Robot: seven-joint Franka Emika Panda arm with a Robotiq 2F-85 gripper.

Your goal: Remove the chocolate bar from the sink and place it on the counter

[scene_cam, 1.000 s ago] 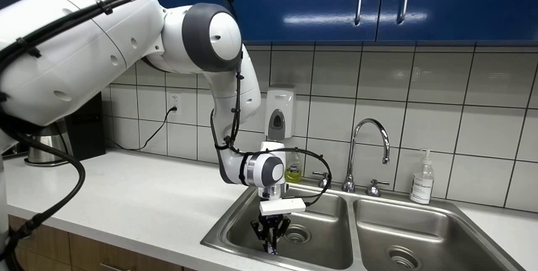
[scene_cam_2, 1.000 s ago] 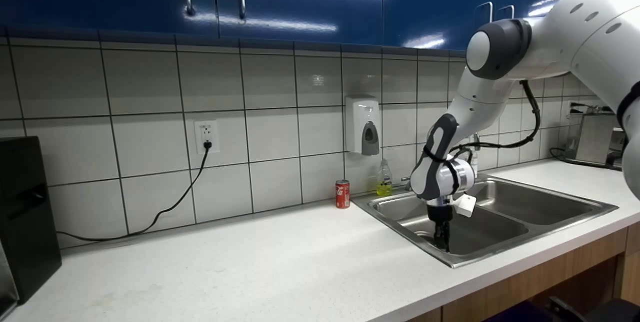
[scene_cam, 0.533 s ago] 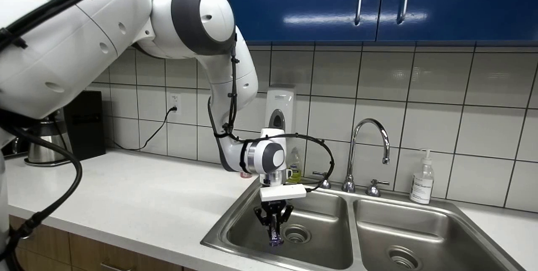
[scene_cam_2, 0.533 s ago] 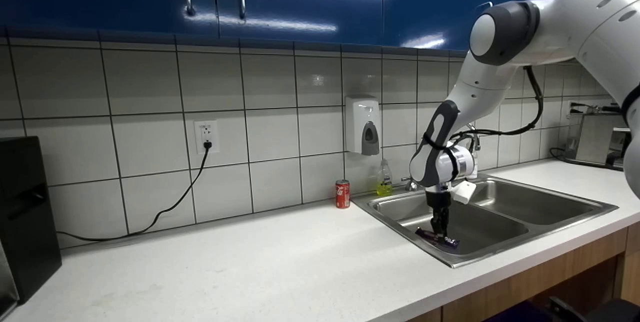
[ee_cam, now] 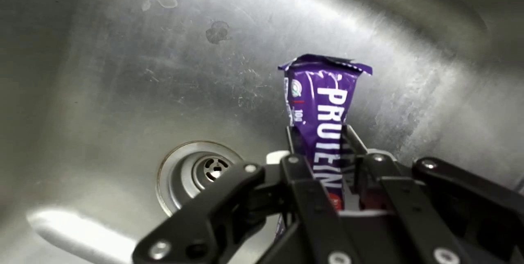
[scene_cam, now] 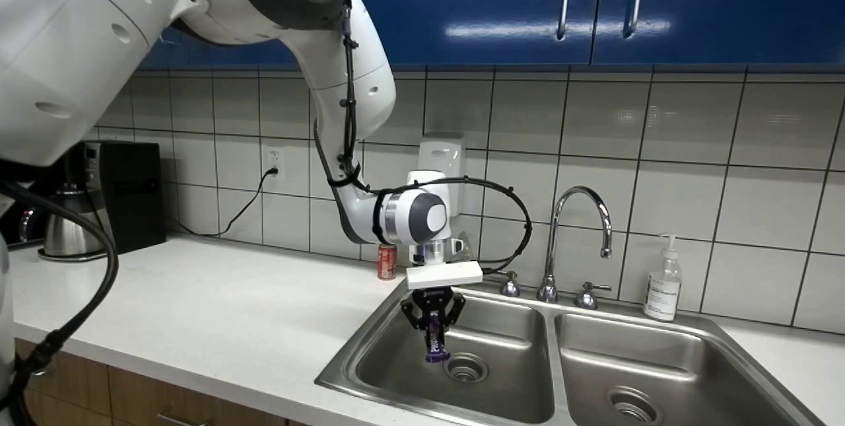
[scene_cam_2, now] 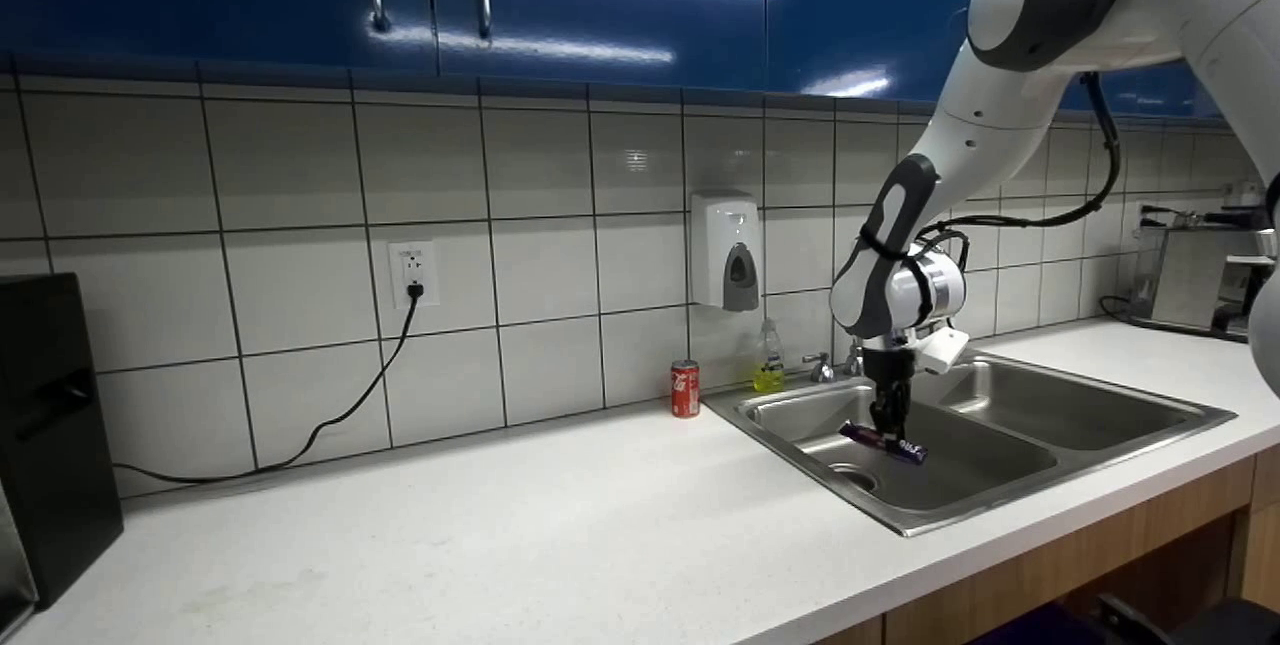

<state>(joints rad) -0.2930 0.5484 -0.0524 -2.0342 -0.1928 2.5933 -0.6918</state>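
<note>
The chocolate bar (ee_cam: 323,96) is a slim purple wrapped bar with white lettering and a red bit. My gripper (ee_cam: 321,133) is shut on it near its middle, with one finger on each side, in the wrist view. In both exterior views the bar (scene_cam: 436,352) (scene_cam_2: 908,450) hangs from the gripper (scene_cam: 434,332) (scene_cam_2: 890,433), raised above the floor of the basin near the counter. It is slightly tilted. The sink (scene_cam: 343,363) is steel with two basins. The off-white counter (scene_cam_2: 500,525) runs beside it. Part of the bar is hidden behind the fingers.
A red can (scene_cam_2: 685,389) stands on the counter by the sink's back corner. A yellow soap bottle (scene_cam_2: 768,360), the curved faucet (scene_cam: 554,234) and a pump bottle (scene_cam: 663,287) stand behind the basins. A wall dispenser (scene_cam_2: 725,250) hangs above. A black machine (scene_cam_2: 60,445) stands on the counter.
My gripper has risen from low in the basin, lifting the chocolate bar with it. The bar, mostly hidden a second ago, now shows plainly. The arm has moved up.
</note>
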